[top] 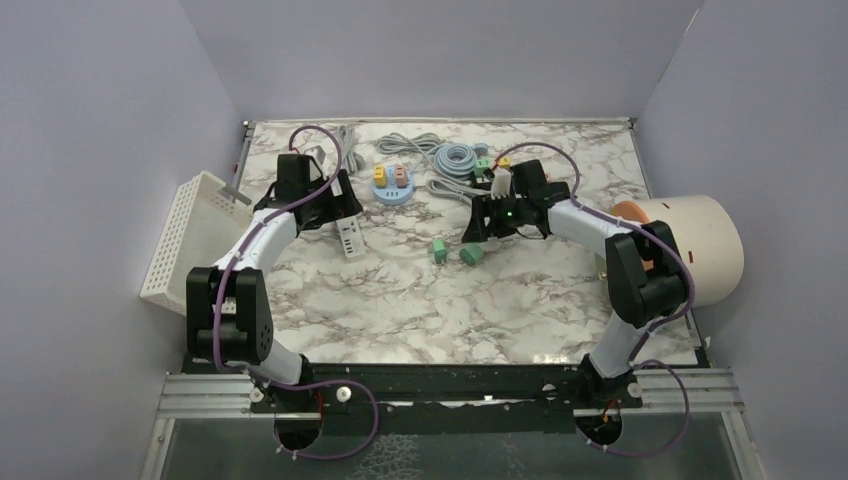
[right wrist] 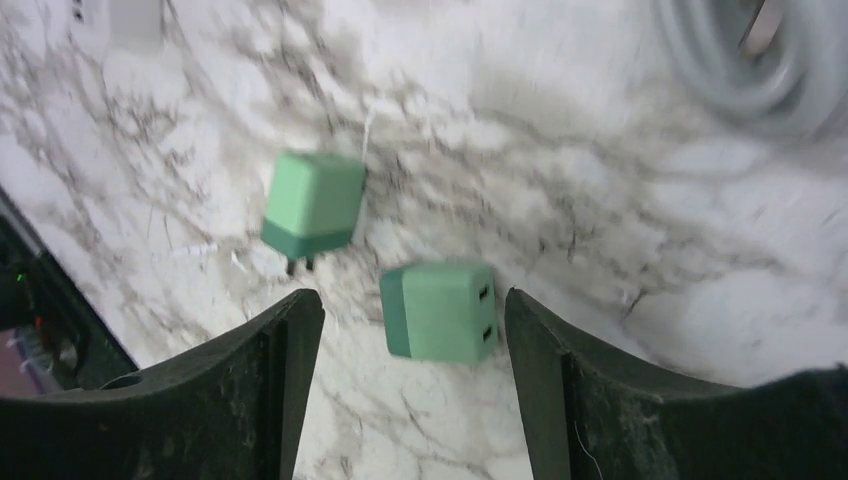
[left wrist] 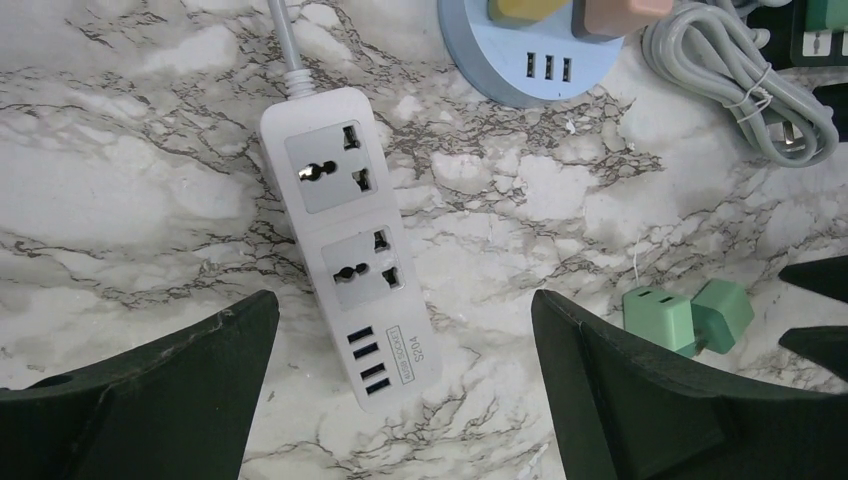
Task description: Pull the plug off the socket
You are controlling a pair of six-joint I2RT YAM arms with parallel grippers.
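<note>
A white power strip (left wrist: 345,240) lies on the marble table with both of its sockets empty. My left gripper (left wrist: 405,310) is open just above its USB end; it also shows in the top view (top: 340,212). Two green plugs (right wrist: 312,205) (right wrist: 440,312) lie loose on the table. My right gripper (right wrist: 410,300) is open and empty over the nearer one; in the top view it (top: 482,226) hangs just beyond them. A round blue socket (top: 392,186) at the back holds a yellow plug (top: 380,174) and a pink plug (top: 400,174).
A coiled grey cable (top: 455,158) lies at the back. A dark socket block with green and yellow plugs (top: 488,165) sits beside it. A white basket (top: 190,235) stands at the left edge and a cream cylinder (top: 695,245) at the right edge.
</note>
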